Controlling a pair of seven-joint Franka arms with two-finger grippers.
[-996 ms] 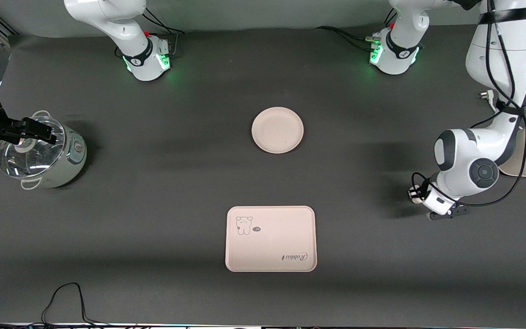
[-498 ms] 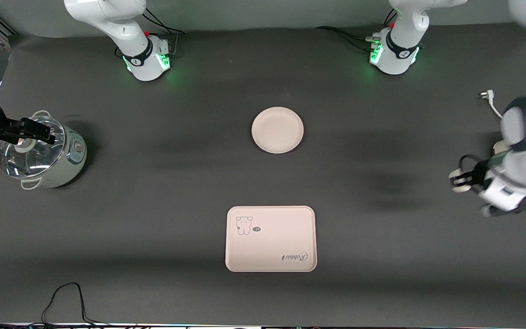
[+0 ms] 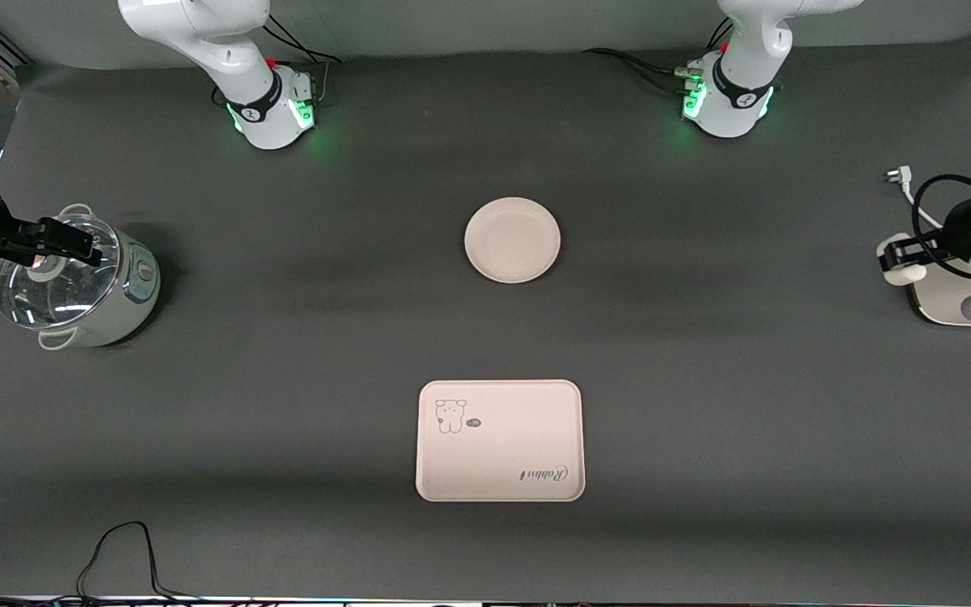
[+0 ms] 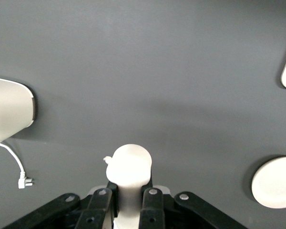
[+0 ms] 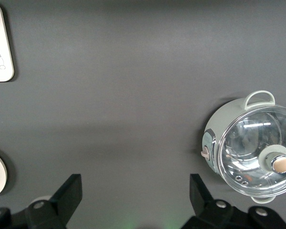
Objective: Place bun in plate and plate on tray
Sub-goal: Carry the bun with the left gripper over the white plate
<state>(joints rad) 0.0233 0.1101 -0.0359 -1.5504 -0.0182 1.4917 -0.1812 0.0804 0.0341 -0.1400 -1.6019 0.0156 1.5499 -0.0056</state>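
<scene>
The bun (image 3: 903, 273) is a small white lump held in my left gripper (image 3: 896, 260), which is shut on it over the table edge of a cream appliance at the left arm's end. In the left wrist view the bun (image 4: 129, 168) sticks out between the black fingers (image 4: 101, 205). The round plate (image 3: 512, 240) lies empty at the table's middle. The tray (image 3: 500, 440) with the "Rabbit" script lies nearer the front camera than the plate. My right gripper (image 3: 72, 244) is open and empty over a lidded pot; its jaws stand wide apart in the right wrist view (image 5: 136, 200).
A pale green pot with a glass lid (image 3: 81, 282) stands at the right arm's end. A cream appliance (image 3: 949, 305) and a loose white plug (image 3: 896, 175) lie at the left arm's end. A black cable (image 3: 123, 548) lies near the front edge.
My left gripper has lifted the bun high above the table at the left arm's end, near the cream appliance. The right arm, plate and tray have not moved.
</scene>
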